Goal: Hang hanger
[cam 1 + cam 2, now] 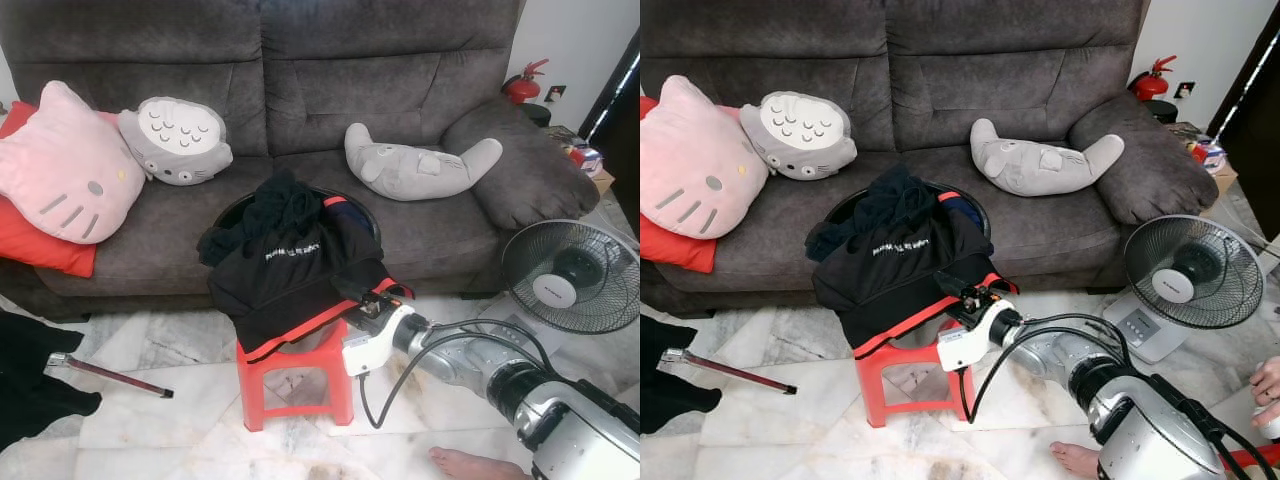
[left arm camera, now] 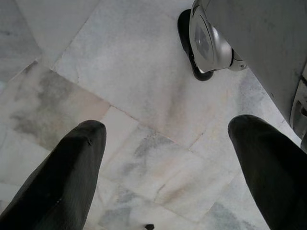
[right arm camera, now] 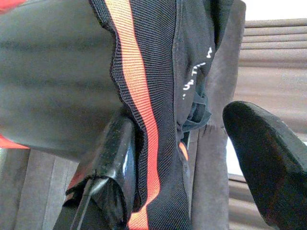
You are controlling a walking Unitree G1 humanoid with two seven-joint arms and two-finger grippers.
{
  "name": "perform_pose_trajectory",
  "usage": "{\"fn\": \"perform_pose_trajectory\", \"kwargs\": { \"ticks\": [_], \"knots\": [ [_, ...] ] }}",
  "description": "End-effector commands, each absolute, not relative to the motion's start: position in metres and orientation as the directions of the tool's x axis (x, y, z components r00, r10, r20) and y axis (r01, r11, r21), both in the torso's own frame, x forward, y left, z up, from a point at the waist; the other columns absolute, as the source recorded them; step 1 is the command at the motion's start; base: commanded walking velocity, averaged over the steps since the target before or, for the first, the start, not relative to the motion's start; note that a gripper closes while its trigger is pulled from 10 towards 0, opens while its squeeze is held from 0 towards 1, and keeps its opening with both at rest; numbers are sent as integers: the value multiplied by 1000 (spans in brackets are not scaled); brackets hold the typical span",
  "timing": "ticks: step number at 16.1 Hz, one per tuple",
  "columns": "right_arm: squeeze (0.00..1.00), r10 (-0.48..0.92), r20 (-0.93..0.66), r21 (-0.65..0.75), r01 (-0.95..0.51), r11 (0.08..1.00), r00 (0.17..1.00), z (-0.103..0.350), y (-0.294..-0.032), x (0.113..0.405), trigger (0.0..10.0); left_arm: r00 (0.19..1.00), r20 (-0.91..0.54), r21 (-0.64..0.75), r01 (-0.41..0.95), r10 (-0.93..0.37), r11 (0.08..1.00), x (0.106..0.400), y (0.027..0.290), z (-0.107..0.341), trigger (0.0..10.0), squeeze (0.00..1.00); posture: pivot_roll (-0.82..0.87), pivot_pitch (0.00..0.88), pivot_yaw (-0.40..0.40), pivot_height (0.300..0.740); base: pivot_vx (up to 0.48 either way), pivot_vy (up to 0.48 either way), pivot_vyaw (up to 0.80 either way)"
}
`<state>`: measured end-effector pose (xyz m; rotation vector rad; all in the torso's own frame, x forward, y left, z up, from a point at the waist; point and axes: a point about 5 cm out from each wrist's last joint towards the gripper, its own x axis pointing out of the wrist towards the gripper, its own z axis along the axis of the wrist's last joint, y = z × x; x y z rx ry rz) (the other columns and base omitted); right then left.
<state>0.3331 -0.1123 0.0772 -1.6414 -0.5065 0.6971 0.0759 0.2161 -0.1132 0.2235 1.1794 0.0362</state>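
Observation:
A black garment [image 1: 290, 265] with an orange hem is heaped over a dark basin on a red plastic stool [image 1: 295, 385] in front of the sofa. My right gripper [image 1: 365, 297] reaches in at the garment's lower right edge. In the right wrist view its fingers [image 3: 115, 158] stand open, with the orange-striped hem [image 3: 144, 120] lying between them against one finger. A thin dark red rod with a metal end [image 1: 108, 374] lies on the floor to the left. My left gripper [image 2: 168, 124] hangs open over the marble floor.
The grey sofa [image 1: 400, 80] carries a pink cat cushion [image 1: 65, 165] and two grey plush toys. A standing fan [image 1: 575, 275] is on the right. A person's bare foot [image 1: 470, 463] is near my right arm. Black cloth [image 1: 30, 385] lies at far left.

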Motion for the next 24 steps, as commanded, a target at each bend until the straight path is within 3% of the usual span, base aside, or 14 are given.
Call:
{"fn": "perform_pose_trajectory", "kwargs": {
  "ticks": [1,13,24],
  "knots": [
    [0,673,-150,-985,-48,-167,724,83,-112,335,10000,421,-900,171,92,117,981,85,210,-112,10000,0,-115,67,0,740,0,0,0],
    [0,711,-89,-992,2,-126,697,116,-101,340,10000,418,-901,175,106,116,979,85,211,-112,10000,0,-117,75,5,740,0,0,0],
    [0,740,-171,-985,-103,-137,651,112,-90,325,10000,415,-904,170,117,107,978,86,209,-112,10000,0,-119,67,3,740,0,0,0]
  ]
}}
